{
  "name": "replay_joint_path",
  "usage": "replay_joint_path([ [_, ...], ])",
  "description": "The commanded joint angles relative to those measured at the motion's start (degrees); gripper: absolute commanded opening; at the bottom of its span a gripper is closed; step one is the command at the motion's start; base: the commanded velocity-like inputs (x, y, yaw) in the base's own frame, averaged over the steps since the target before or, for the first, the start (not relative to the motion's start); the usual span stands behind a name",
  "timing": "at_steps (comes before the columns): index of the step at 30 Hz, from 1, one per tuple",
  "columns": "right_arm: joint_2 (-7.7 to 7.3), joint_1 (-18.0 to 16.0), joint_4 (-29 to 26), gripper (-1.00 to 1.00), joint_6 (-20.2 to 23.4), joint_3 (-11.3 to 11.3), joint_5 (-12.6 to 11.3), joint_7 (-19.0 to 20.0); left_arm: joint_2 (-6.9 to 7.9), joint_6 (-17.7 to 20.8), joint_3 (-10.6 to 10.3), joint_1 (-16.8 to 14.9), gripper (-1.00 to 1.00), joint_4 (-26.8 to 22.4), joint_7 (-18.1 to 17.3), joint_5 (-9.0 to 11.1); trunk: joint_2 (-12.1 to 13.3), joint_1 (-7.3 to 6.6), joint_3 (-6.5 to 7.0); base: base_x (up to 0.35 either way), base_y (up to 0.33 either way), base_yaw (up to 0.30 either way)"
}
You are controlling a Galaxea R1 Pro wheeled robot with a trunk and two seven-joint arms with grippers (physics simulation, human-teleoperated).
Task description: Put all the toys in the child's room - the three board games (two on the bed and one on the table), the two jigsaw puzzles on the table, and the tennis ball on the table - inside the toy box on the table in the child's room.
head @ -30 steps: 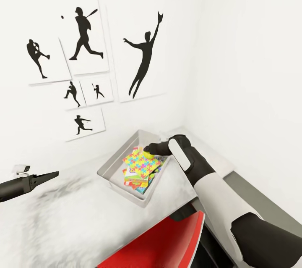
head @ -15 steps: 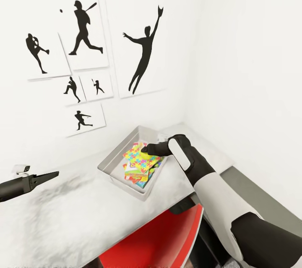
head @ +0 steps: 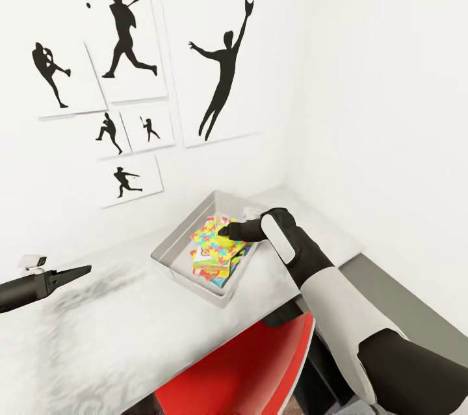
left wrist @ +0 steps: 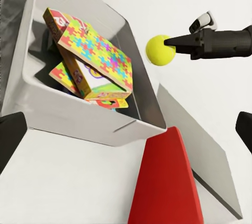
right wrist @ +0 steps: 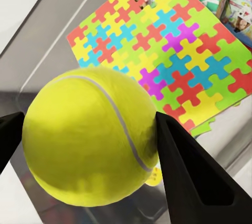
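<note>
Light grey table (head: 97,337), apparently white-walled room.

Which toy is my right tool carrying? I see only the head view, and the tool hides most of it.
Observer: The right wrist view shows the ball pinched between the right tool's fingers.
Operator: Is it touching anything in the box?
Observer: No. In the left wrist view it hangs clear above the box's rim.
Operator: What lies under it?
Observer: The right wrist view looks past the ball onto a puzzle lying on top of the pile in the box.
Operator: And the left tool?
Observer: In the left wrist view the left tool has its fingers spread wide, with nothing held between them.
</note>
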Motion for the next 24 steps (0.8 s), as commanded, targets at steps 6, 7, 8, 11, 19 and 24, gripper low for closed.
replay_joint_path([
  [6, 0.0, -0.06, -0.04, -1.0, 0.14, 0.02, -0.77, -0.6, 0.01, 0.61, 0.01, -0.07, 1.0, 0.0, -0.23, -0.03, -0.13, 0.03, -0.68, 0.0, 0.0, 0.0],
  [7, 0.0, -0.06, -0.04, -1.0, 0.14, 0.02, -0.77, -0.6, 0.01, 0.61, 0.01, -0.06, 1.0, 0.0, -0.23, -0.03, -0.13, 0.03, -0.77, 0.0, 0.0, 0.0],
  [8, 0.0, -0.06, -0.04, -1.0, 0.14, 0.02, -0.77, -0.6, 0.01, 0.61, 0.01, -0.04, 1.0, 0.0, -0.23, -0.03, -0.13, 0.03, -0.86, 0.0, 0.0, 0.0],
  [11, 0.0, -0.06, -0.04, -1.0, 0.14, 0.01, -0.71, -0.65, 0.01, 0.61, 0.01, -0.03, 1.0, 0.0, -0.23, -0.03, -0.13, 0.03, -1.14, 0.0, 0.0, 0.0],
  [19, 0.0, -0.06, 0.02, -1.0, 0.06, 0.03, -0.62, -0.63, 0.01, 0.61, 0.01, -0.06, 1.0, 0.0, -0.23, -0.03, -0.13, 0.03, -1.87, 0.0, 0.0, 0.0],
  [24, 0.0, -0.06, 0.08, -1.0, 0.06, 0.09, -0.51, -0.62, 0.01, 0.61, 0.01, -0.06, 1.0, 0.0, -0.23, -0.03, -0.13, 0.03, -2.34, 0.0, 0.0, 0.0],
])
